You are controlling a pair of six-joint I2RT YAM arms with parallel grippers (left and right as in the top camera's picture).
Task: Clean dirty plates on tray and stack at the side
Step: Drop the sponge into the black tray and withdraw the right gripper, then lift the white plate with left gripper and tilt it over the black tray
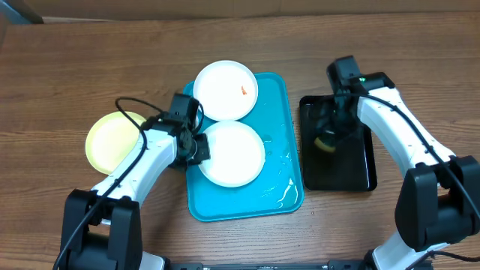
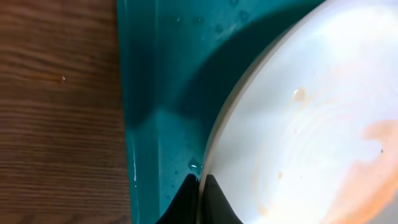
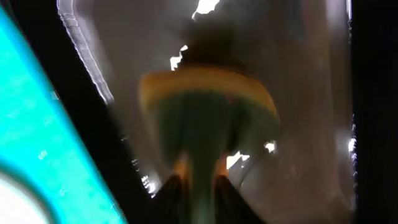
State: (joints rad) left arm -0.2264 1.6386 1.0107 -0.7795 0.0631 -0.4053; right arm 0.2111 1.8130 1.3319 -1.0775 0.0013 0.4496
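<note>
Plate rim [image 2: 227, 124] between left pincer [image 2: 199, 183] tips

**A:** The brown wooden bench [image 1: 75, 60] is matt, and its grain shows plainly.

**B:** The large turquoise rectangular plastic tray [image 1: 279, 172] is glossy. Wet streaks and droplets shine on its floor.

**A:** The near white round plate [image 1: 232, 154] looks hard and smooth. In the left wrist view a thin orange film dulls its sheen.

**B:** The far white round plate [image 1: 225, 90] has the same smooth finish, apart from one small orange-red smear. The round pale yellow-green plate [image 1: 112, 139] looks smooth with a soft sheen.

**A:** The small black rectangular tray [image 1: 352, 176] is highly glossy, almost like a mirror, with bright glints.

**B:** The yellow-and-green sponge [image 1: 325, 142] looks soft and matt, though it is blurred up close.

**A:** The white arm shells [image 1: 142, 169] are smooth plastic.
</note>
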